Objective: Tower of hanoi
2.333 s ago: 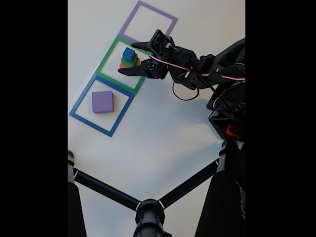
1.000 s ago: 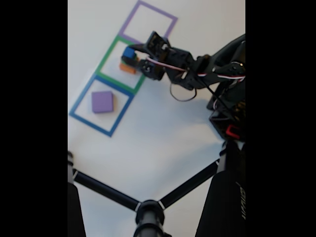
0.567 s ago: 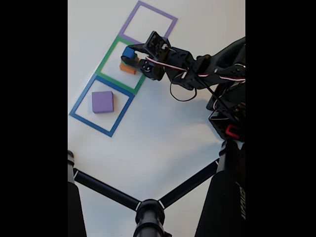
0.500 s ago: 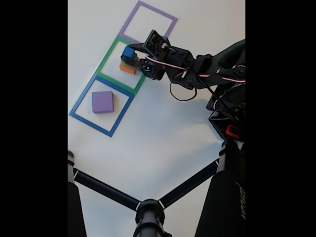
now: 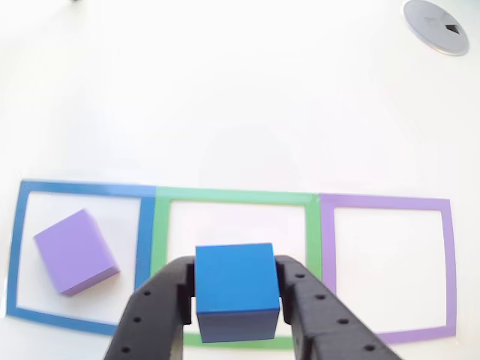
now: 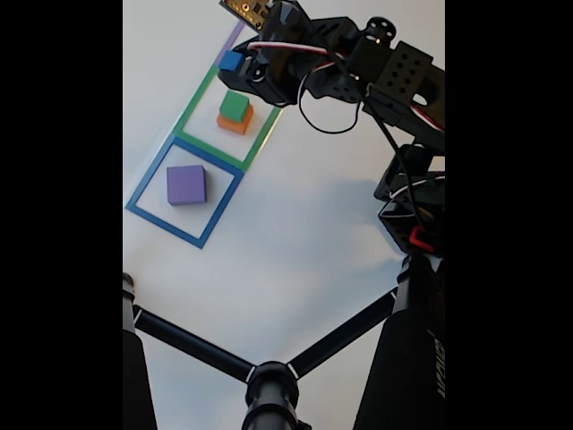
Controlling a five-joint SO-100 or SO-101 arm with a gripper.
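My gripper (image 5: 236, 289) is shut on the blue cube (image 5: 236, 289) and holds it in the air above the green square outline (image 5: 236, 197). In the fixed view the blue cube (image 6: 232, 62) hangs in my gripper (image 6: 235, 63) above and apart from the green block (image 6: 235, 107), which rests on the orange block (image 6: 235, 123) inside the green outline. The purple block (image 6: 186, 184) lies alone inside the blue outline (image 6: 143, 185); the other view shows this purple block (image 5: 76, 252) at the left, slightly turned.
The purple square outline (image 5: 450, 262) lies at the right in the other view, with nothing in it. A round metal disc (image 5: 436, 25) sits at the far right corner. Black tripod legs (image 6: 269, 376) cross the near part of the fixed view.
My gripper closed on the blue cube atop the stack and raised it off the green block, moving up and toward the purple outline.
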